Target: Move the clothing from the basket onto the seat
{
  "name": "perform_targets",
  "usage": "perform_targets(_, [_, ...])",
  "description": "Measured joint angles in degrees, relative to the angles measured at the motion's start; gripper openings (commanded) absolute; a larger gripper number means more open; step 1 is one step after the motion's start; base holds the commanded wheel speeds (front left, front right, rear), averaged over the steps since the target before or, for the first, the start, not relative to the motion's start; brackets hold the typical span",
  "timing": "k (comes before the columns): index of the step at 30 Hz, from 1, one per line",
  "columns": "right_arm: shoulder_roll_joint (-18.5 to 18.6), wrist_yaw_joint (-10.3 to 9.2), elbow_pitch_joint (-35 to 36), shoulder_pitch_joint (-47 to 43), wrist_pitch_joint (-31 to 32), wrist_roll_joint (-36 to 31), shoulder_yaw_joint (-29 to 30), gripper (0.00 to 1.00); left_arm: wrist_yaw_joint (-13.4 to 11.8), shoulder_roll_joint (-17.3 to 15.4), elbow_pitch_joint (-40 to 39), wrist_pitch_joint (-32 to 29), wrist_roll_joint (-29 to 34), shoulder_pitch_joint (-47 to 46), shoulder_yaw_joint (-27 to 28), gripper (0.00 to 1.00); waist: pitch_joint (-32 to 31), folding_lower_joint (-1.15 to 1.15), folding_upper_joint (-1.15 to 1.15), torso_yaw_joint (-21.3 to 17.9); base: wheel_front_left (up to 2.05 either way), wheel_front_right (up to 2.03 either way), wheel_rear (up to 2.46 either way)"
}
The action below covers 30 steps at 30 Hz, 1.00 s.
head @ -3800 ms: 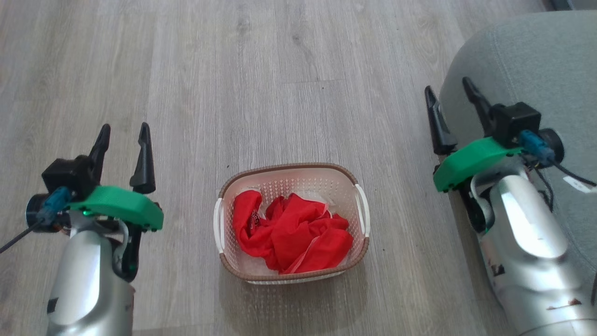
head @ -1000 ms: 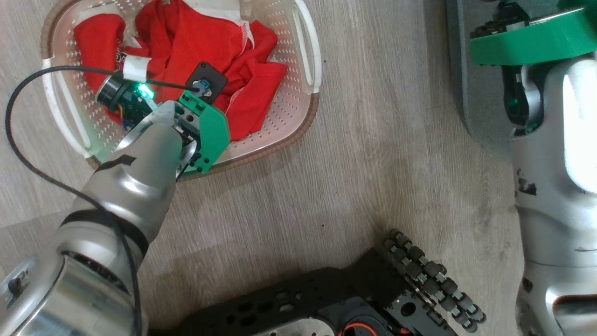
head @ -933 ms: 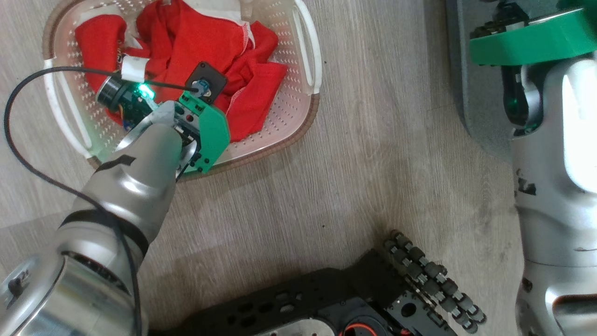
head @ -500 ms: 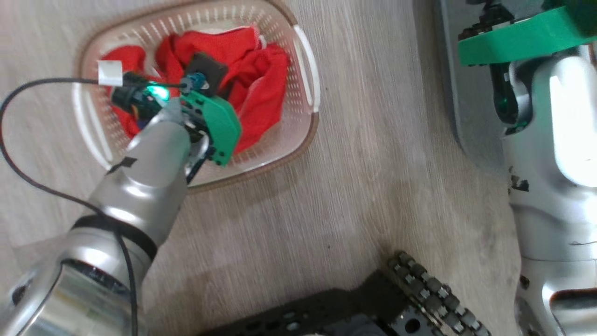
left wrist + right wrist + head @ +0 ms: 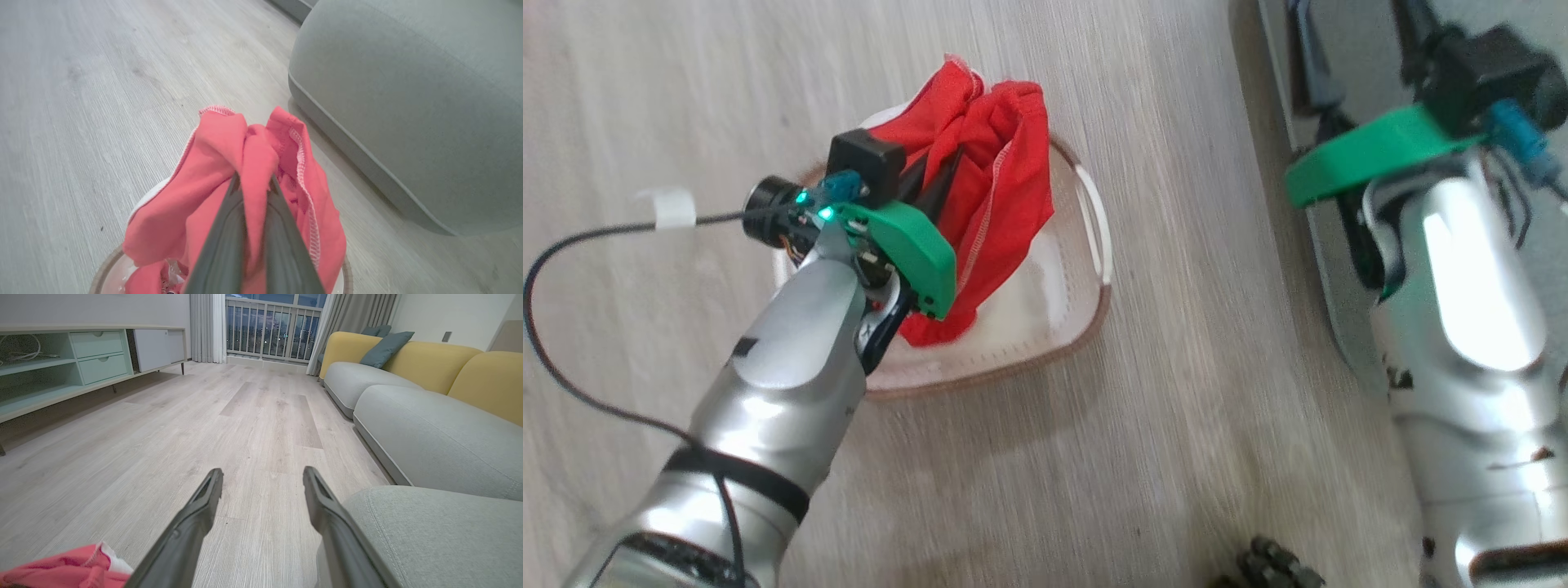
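Hoisting the clothing point(image 5: 1001, 188), pinched in the left gripper point(image 5: 253, 183) over the basket point(image 5: 1094, 302): raise the trailing hem clear of the braided rim, then swing right onto the seat point(image 5: 408, 102), above its rounded edge. Bare floor point(image 5: 1192, 367) between; right gripper point(image 5: 261, 473) spread, idle beside the seat.

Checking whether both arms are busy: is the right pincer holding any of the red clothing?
No, the right pincer stands open, with bare wooden floor showing between its two fingers.
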State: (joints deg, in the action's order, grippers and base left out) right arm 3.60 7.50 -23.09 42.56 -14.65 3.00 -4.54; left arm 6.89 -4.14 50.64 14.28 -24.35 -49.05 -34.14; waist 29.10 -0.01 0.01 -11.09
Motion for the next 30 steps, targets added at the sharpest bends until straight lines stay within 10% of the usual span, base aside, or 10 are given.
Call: perform_targets(30, [1.9, 0.00, -6.5, -15.2, 0.0, 6.8, -5.0, 1.00, 0.5, 1.8, -17.9, 0.0, 4.4, 9.8, 10.2, 0.00, -24.8, 0.00, 0.00, 4.6, 0.00, 0.00, 0.00])
